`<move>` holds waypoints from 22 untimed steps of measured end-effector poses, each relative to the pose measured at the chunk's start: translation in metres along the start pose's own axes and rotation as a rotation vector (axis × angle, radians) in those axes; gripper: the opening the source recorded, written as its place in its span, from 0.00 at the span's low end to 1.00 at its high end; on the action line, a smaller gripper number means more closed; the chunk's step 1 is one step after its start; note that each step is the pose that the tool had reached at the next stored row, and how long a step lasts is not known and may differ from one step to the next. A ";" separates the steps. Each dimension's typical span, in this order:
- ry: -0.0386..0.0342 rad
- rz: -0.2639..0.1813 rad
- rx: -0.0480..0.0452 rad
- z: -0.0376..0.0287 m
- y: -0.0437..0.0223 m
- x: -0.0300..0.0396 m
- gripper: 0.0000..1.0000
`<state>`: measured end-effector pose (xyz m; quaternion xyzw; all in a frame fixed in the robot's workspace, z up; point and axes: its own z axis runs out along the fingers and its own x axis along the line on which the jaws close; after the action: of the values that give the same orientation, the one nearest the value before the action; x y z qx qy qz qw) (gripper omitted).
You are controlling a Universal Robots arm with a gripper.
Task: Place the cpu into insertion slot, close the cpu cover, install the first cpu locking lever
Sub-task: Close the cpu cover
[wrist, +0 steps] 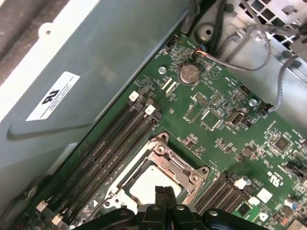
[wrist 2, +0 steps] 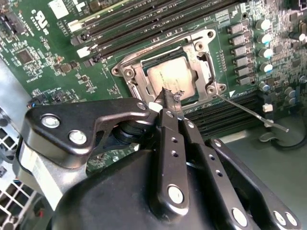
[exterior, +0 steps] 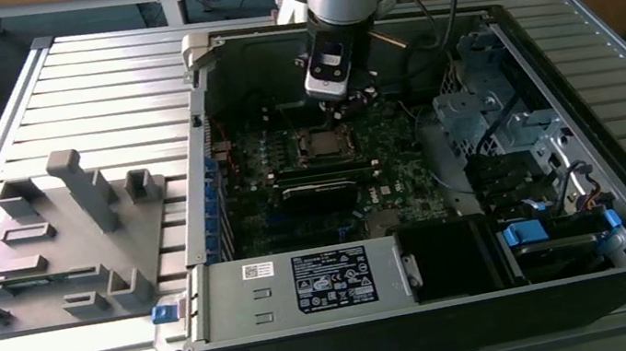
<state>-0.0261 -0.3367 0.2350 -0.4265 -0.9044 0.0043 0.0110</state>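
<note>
1. Exterior view: the gripper (exterior: 340, 104) hangs inside the open computer case (exterior: 436, 332), just above the cpu (exterior: 321, 143) seated in its socket. The case walls leave free room only upward.
2. Second wrist view: the fingers are pressed together on nothing, tips over the cpu's edge. The cpu cover (wrist 2: 130, 72) lies flat around it. We judge the chip light, stiff and fragile, so edges only. The thin locking lever (wrist 2: 249, 110) juts free and looks springy.
3. First wrist view: memory slots (wrist: 110, 143) crowd 2 sides of the cover.

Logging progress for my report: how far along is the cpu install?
Done: the cpu lies in place, and the cpu cover looks lowered over it. In hand: the shut pincer is at the cover's edge. Left: the thin locking lever sticks out unlatched.
</note>
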 end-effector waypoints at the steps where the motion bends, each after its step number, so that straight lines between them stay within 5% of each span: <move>1: -0.0001 -0.009 0.0001 0.0000 0.0000 0.0000 0.10; 13: -0.0009 -0.054 0.0009 0.0002 0.0000 0.0000 0.10; 22: -0.0035 -0.209 0.0032 0.0012 0.0000 0.0000 0.10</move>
<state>-0.0261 -0.3367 0.2339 -0.3297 -0.9440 0.0053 0.0105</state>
